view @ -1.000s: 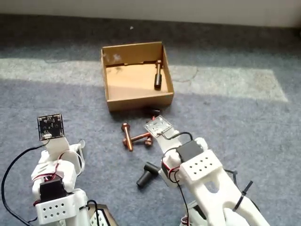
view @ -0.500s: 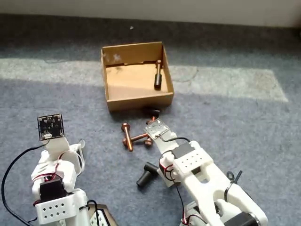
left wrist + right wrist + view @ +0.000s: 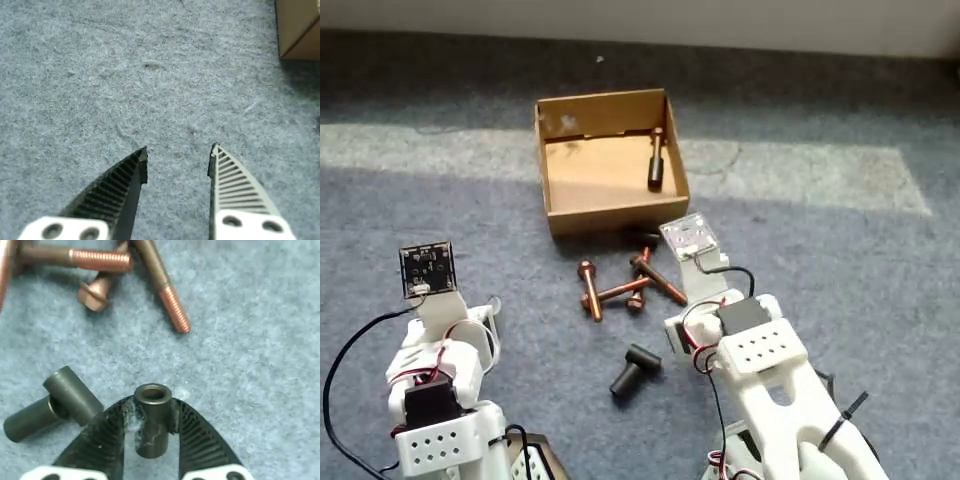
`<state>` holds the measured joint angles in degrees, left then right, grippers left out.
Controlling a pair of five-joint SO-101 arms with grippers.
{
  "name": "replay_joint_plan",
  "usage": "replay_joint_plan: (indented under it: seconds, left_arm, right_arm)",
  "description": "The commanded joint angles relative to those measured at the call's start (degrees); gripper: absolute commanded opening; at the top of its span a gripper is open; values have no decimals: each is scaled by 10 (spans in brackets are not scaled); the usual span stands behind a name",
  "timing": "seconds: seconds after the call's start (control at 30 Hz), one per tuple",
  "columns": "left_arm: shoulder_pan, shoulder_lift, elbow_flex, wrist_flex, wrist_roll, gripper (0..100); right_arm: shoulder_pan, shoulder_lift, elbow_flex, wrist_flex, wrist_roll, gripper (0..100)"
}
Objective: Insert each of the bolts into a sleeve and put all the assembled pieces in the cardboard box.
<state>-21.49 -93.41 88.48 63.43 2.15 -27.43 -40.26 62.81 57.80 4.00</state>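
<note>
A grey-blue carpet covers the floor, and the cardboard box sits on it, open at the top. The right arm stands in front of the box, off toward its right corner. The left arm stands farther out, off the box's front left corner.

Inside the box, near its right wall, lies one assembled piece, a copper shank ending in a dark collar. Just in front of the box, a loose cluster of copper-coloured bolts lies on the carpet, some crossing one another. Farther from the box than the bolts, two dark sleeves lie touching each other. A further dark piece rests right by the box's front wall, partly hidden.

The right gripper is clamped on a single sleeve, held upright with its bore showing, on the side of the bolts away from the box. The left gripper hangs with its fingers spread apart over the carpet, holding nothing, with a corner of the box beyond it.
</note>
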Motion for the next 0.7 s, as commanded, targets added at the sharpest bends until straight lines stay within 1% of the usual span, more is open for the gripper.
replay_joint_plan:
  seconds: [0.0, 0.03, 0.1, 0.17, 0.3, 0.4, 0.53, 0.67]
  left_arm:
    - [-3, -4, -36, -5, -9, 217]
    - [0, 0, -50, -5, -21, 217]
    - [28, 1, -76, -4, -39, 217]
    - [57, 2, -102, 15, -40, 217]
    - [117, 3, -152, 38, -38, 215]
    - [156, 28, -183, 40, -38, 188]
    - [194, 152, -262, 40, -36, 186]
    - [230, 327, -355, 40, -4, 187]
  right_arm:
    - [15, -26, -26, -10, -62, 5]
    - [25, -27, -26, -34, -79, 5]
    - [46, -25, -18, -89, -108, 5]
    - [71, -30, 11, -121, -118, 5]
    - [102, -31, 51, -156, -120, 5]
    - [108, -31, 58, -158, -120, 5]
    - [108, -31, 60, -159, -120, 5]
    - [108, -30, 62, -159, -120, 5]
